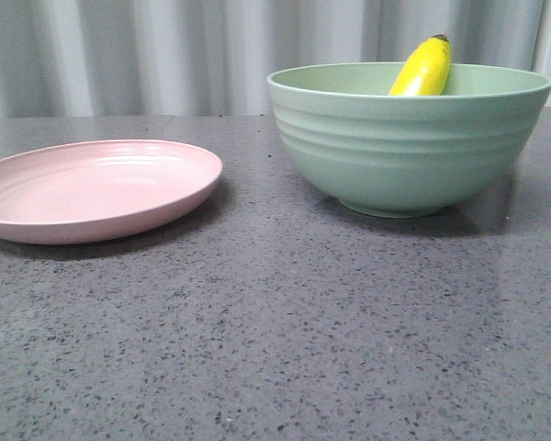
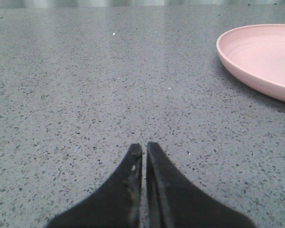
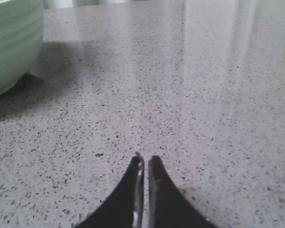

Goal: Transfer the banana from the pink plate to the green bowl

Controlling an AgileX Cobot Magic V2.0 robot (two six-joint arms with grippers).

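Since the banana (image 1: pixel 423 69) already leans inside the green bowl (image 1: pixel 409 147), beside the bare pink plate (image 1: pixel 92 188), it looks light, stiff and slick; its middle grips best. Left gripper (image 2: pixel 144 148) and right gripper (image 3: pixel 146 159) are closed, empty.

banana (image 1: pixel 423 68) in bowl (image 1: pixel 404 147), plate (image 1: pixel 92 188) left

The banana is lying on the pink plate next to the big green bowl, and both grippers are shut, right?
Not quite. In the front view the banana stands inside the green bowl, and the pink plate is empty. The left gripper and right gripper are shut.
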